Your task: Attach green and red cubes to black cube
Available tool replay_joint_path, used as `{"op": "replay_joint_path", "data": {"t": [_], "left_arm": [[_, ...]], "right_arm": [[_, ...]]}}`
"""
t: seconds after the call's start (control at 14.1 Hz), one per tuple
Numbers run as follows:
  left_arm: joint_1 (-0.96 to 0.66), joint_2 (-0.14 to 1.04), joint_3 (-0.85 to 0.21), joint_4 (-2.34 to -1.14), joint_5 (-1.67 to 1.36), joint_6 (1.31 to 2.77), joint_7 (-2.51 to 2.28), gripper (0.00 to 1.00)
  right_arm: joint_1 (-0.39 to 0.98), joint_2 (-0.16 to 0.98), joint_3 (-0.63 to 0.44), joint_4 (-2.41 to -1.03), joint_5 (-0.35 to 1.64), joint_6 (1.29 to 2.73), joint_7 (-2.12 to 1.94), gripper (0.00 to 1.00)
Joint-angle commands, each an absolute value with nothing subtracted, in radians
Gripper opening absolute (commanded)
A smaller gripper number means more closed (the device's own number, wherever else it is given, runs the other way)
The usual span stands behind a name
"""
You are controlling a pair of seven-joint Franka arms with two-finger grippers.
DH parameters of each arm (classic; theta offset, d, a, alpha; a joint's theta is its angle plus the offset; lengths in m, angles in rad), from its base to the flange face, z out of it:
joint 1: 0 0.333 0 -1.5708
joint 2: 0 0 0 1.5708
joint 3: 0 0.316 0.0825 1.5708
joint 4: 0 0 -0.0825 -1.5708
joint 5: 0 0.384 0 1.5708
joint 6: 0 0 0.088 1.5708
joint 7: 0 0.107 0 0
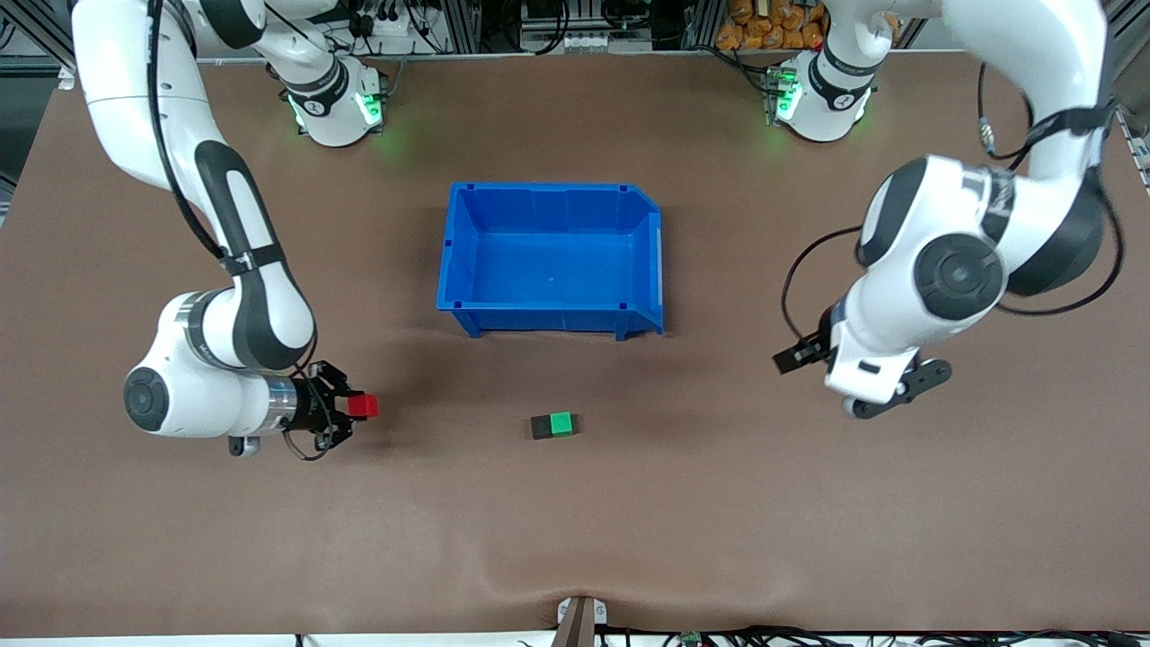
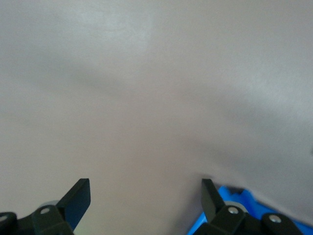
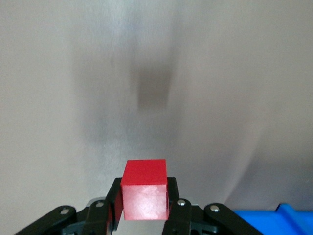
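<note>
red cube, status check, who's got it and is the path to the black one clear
Right gripper shut on red cube, up over the table's right-arm end. Left gripper open, moving. Green cube already against black cube. Nothing between.

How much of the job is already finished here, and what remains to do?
Done: the green cube sits against the black cube on the table, nearer the front camera than the blue bin. In hand: the right tool is shut on the red cube, apart from that pair, toward the right arm's end. Left: joining the red cube to the black one. The left tool is open and moving.
</note>
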State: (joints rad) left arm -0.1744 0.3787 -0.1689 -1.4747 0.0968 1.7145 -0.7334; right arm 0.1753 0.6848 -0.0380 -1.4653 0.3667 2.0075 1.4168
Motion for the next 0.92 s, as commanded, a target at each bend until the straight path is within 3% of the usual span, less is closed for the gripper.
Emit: {"op": "replay_joint_path", "data": {"t": [0.0,0.5,0.85], "left_arm": [[-0.141,0.226,-0.178,-1.635,0.114,1.724,-0.646,1.0],[-0.051,0.075,-0.181,-1.7,0.103,1.662,-0.388,1.0],[0.015,0.075,-0.181,-1.542,0.072,1.485,-0.293,1.0]], "right_arm": [[0.201,0.681,-0.046,-1.47,0.383,2.045,1.499,0.0],[0.264,0.698,-0.046,-1.47,0.382,2.106,1.63,0.0],[0.314,0.719,-0.046,-1.468,0.382,2.166,1.727,0.0]]}}
